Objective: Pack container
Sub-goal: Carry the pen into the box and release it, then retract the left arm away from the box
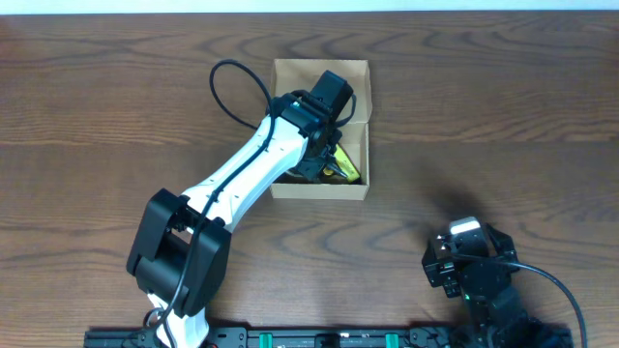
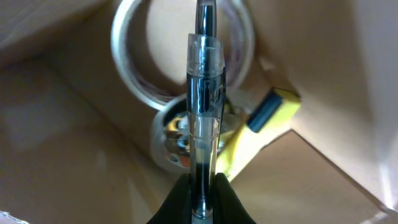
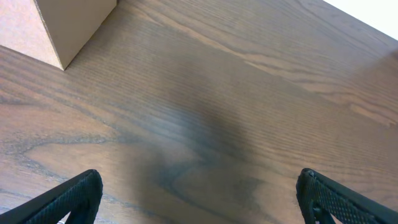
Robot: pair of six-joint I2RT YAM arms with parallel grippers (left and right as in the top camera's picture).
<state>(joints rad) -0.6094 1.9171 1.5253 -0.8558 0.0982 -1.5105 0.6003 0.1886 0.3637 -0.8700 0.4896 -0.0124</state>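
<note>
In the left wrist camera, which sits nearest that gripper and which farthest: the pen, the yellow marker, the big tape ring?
1. The pen, clamped in the left gripper, centre.
2. The yellow marker, lower right.
3. The big tape ring, top, deepest.

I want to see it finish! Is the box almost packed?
Getting there. A tape roll and a yellow marker already lie inside the container. The left tool reaches into it, shut on a pen. Left: let the pen go and close the open container. The right tool sits open.
</note>
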